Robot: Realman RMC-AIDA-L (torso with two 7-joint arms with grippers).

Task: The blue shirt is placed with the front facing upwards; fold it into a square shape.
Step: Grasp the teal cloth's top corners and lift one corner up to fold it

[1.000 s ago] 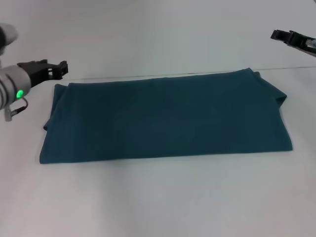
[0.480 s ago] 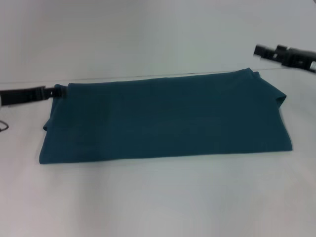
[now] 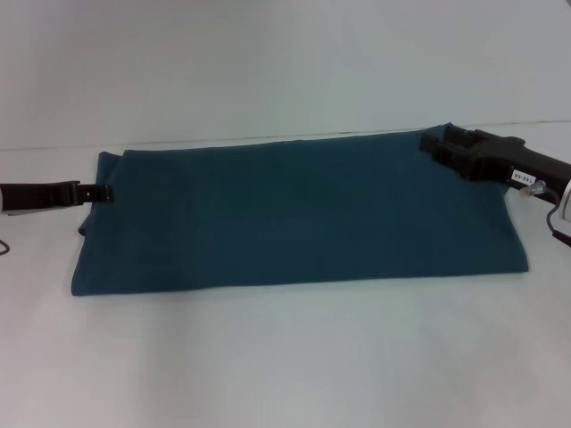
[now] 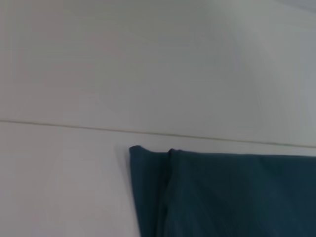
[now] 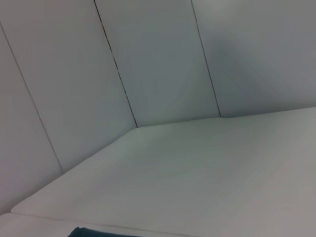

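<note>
— On the white table [image 3: 285, 357], where's the blue shirt [image 3: 294, 218] sitting rn?

— Flat, middle of the table, already folded into a long wide band. Plain teal side up, no lettering showing. Far edge runs close to a seam in the white surface.

— And the arms?

— Left gripper [image 3: 96, 193] is low at the band's left end, tips right at the cloth edge. Right gripper [image 3: 439, 145] is over the far right corner. Right one's fingers are open, can't tell for the left whether they're open or closed; nothing looks lifted, so I'd guess no hold yet.

— Wrist cams help?

— Not much. Left wrist view shows the shirt's far left corner, w/ a doubled layer at the end. Right wrist view is mostly wall and table, just a sliver of teal at the frame edge.

— So what's the step?

— Prob. grabbing the short ends to fold the band across its length toward a square. To do it well: pinch all layers at the corner, not just the top one, esp. on the left where the layers are stepped. Lift just enough to clear, carry the end straight over, line up edges before release. Uneven grip = skewed fold.
</note>
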